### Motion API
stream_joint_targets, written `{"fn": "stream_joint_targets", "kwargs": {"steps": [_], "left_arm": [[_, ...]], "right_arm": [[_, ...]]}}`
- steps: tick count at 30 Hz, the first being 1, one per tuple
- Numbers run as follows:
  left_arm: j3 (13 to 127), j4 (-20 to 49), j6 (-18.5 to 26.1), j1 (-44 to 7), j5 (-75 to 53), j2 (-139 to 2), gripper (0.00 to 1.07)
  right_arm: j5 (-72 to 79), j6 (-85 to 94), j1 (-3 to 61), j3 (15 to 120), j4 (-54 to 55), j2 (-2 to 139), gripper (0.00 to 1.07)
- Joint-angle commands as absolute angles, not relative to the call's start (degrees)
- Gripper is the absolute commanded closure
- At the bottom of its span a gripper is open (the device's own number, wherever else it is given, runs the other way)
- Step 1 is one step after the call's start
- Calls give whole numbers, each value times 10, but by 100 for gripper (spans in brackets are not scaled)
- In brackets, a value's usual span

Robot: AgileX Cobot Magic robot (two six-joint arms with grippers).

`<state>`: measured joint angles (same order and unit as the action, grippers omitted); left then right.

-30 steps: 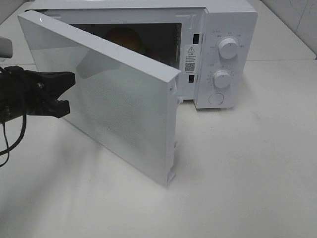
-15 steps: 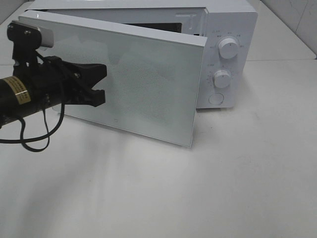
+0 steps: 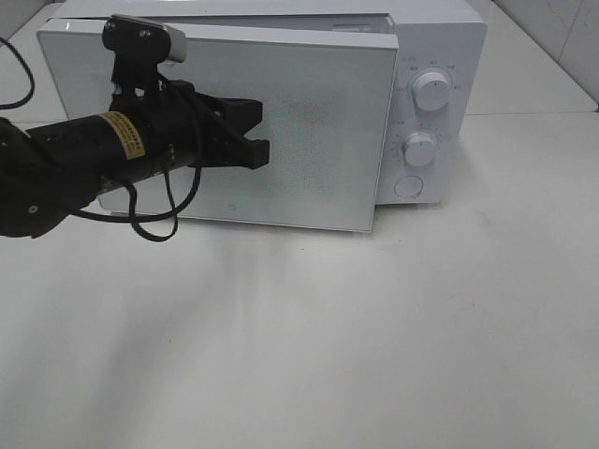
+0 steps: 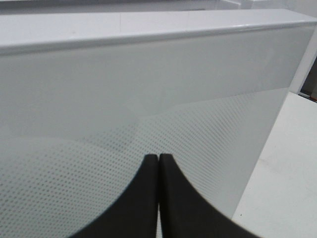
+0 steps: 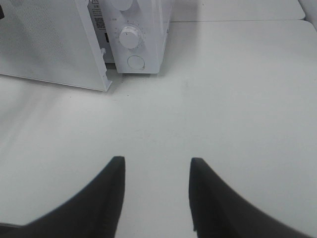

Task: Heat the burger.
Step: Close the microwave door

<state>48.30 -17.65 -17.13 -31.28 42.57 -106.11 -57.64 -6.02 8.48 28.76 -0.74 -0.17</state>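
Note:
The burger is hidden behind the white microwave door (image 3: 318, 140), which stands almost shut against the microwave (image 3: 440, 37). My left gripper (image 3: 263, 148) is shut with nothing in it, and its tips are at the door's dotted front panel, near its middle. The left wrist view shows the closed black fingertips (image 4: 148, 171) right up against the door (image 4: 148, 89). My right gripper (image 5: 156, 166) hangs open and empty over the bare table, well in front of the microwave (image 5: 143, 34). It does not show in the exterior high view.
Two white dials (image 3: 431, 91) (image 3: 420, 148) and a round button (image 3: 408, 186) sit on the control panel right of the door. The door's free edge (image 5: 105, 79) still stands slightly off the body. White tabletop (image 3: 421, 318) stretches in front and to the right.
The door has swung from wide open to nearly shut. My left gripper has travelled right and back with it, staying shut. The orange-brown shape seen inside earlier is now covered.

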Motion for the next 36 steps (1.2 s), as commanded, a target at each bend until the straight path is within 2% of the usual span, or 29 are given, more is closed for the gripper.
{"fn": "stream_joint_targets", "kwargs": {"steps": [1,23,34,36], "left_arm": [[505,-163,-170,-323,418,-1072,107],[695,-147,-172,-340,354,-1183,107],[725,-151,-175,-341,344,-1196,107],[723,-152,-193,-355,314,-1187,107]], "right_arm": [[-573,-62,81,286,-8,-19,66],[-573,-62,81,286,-8,-18,66],[-573,-62,81,286,-8,-18,66],[-573,-62,81,286,-8,-18,66]]}}
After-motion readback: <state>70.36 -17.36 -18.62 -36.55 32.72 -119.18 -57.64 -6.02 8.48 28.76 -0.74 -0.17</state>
